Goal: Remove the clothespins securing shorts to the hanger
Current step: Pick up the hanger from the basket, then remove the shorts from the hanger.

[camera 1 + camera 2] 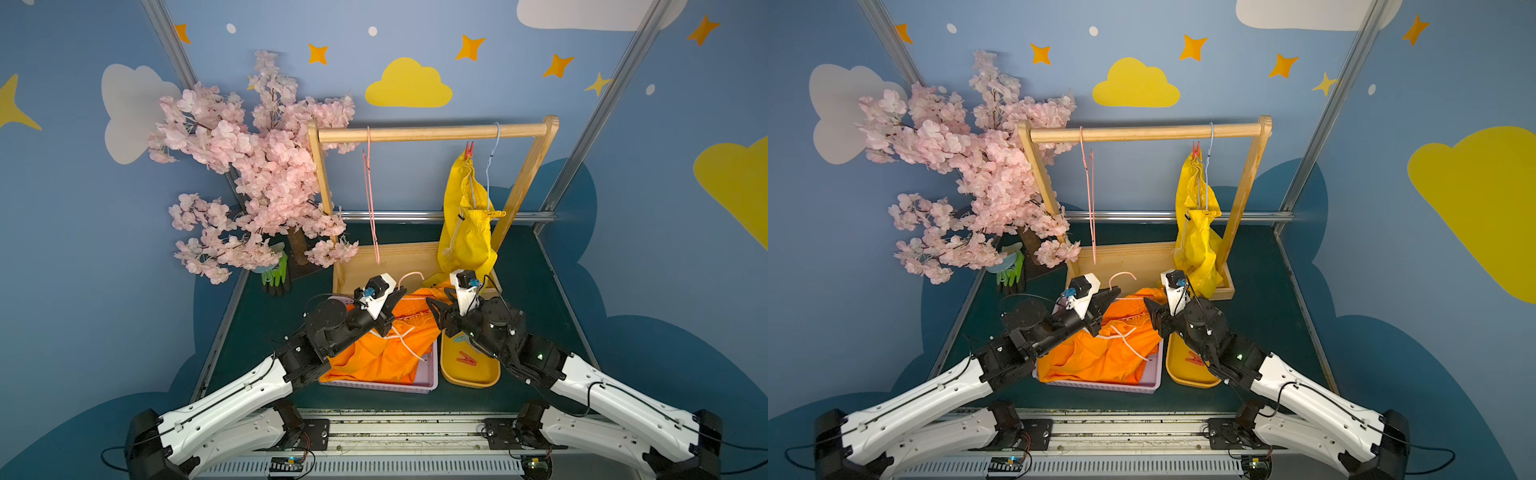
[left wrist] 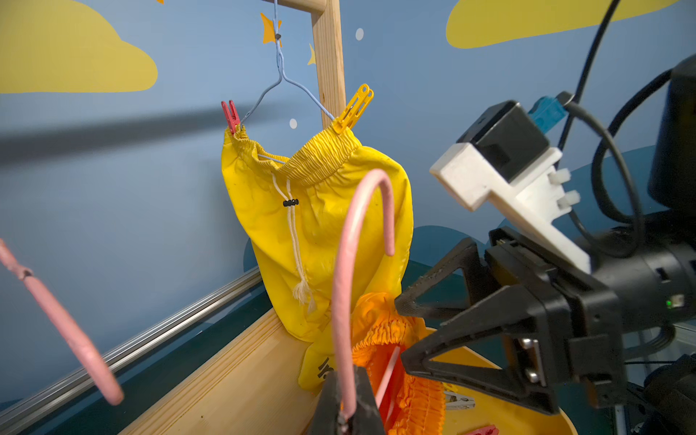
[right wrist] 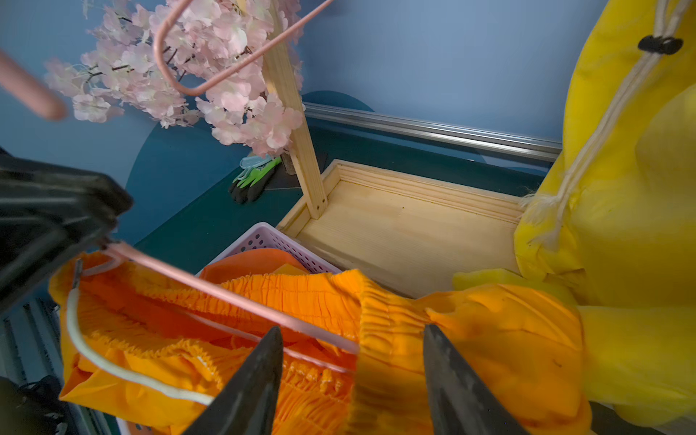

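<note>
My left gripper (image 2: 348,410) is shut on the neck of a pink hanger (image 2: 341,301), just above a lilac basket (image 1: 432,374). Orange shorts (image 1: 386,353) hang from that hanger's bar (image 3: 226,293) and spill into the basket. My right gripper (image 3: 354,331) is open, its fingers either side of the orange waistband (image 3: 376,301) at the end of the bar. Behind, yellow shorts (image 2: 320,226) hang on a blue wire hanger (image 2: 280,75), pinned by a red clothespin (image 2: 230,116) and a yellow clothespin (image 2: 354,109).
A yellow tray (image 1: 469,380) to the right of the basket holds a red clothespin (image 1: 467,359) and a light blue one (image 2: 457,401). An empty pink hanger (image 1: 371,195) hangs on the wooden rack (image 1: 432,133). A blossom tree (image 1: 249,166) and gloves (image 1: 276,276) stand at the left.
</note>
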Available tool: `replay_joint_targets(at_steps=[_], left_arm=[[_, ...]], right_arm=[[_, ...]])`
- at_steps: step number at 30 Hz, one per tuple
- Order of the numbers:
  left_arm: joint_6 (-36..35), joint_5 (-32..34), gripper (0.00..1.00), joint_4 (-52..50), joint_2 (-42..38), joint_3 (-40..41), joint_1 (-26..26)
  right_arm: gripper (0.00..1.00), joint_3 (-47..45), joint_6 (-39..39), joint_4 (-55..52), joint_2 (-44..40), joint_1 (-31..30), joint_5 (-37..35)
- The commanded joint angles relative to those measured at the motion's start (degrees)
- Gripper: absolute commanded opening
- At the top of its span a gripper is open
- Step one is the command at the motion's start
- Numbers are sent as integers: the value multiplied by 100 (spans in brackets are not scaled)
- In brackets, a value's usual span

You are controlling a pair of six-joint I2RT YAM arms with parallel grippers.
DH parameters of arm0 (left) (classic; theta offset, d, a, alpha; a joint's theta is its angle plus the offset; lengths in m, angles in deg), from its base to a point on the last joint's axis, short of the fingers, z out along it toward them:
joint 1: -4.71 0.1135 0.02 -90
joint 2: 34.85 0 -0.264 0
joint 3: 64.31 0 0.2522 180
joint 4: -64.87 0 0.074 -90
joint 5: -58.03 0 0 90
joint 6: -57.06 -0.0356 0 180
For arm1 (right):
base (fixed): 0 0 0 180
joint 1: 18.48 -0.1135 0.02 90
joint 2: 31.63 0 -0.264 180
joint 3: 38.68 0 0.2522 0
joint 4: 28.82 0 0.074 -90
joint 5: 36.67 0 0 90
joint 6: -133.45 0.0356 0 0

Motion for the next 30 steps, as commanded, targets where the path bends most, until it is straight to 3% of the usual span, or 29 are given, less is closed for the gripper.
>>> replay_joint_targets(at_steps=[1,4,11,19,30], left_arm=[[-125,67,3,188,-147,-199,-37],[-157,42,3,199,-210,-197,-38],[-284,6,3,73,-335,-123,-44],[-696,-274,3,-491,-529,46,-60],[-942,-501,3,-639,-1212,337,-59]], right_arm=[[57,114,201,-203,109,142,-21],[45,93,283,-303,212,279,-5],[0,69,437,-554,174,695,68],[0,312,356,-828,-26,1197,371],[0,485,790,-1160,282,2306,1749]])
